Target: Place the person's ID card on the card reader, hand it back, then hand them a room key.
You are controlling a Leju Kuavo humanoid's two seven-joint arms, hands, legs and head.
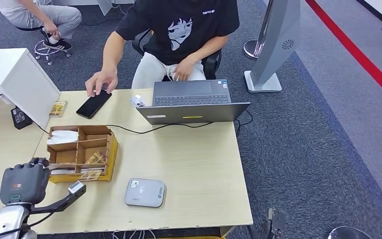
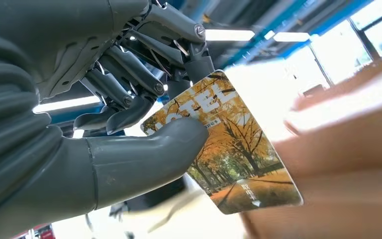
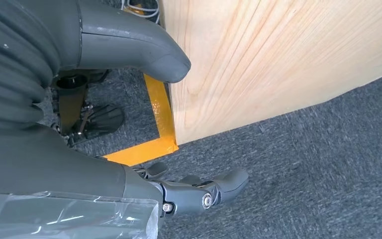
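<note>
Beside the wooden organiser [image 1: 82,149], the left hand [image 1: 26,181] pinched a room key [image 2: 229,149], seemingly awaiting handover across to the person [image 1: 179,35], while the right hand [image 3: 129,149] hung loosely spread, holding nothing.

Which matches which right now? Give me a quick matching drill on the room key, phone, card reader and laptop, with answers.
Things:
1. room key
2. phone
3. card reader
4. laptop

States:
A. open in front of the person
B. pinched in the left hand
C. under the person's hand
D. lying bare near the table's front edge

Pairs: 1-B, 2-C, 3-D, 4-A
</note>
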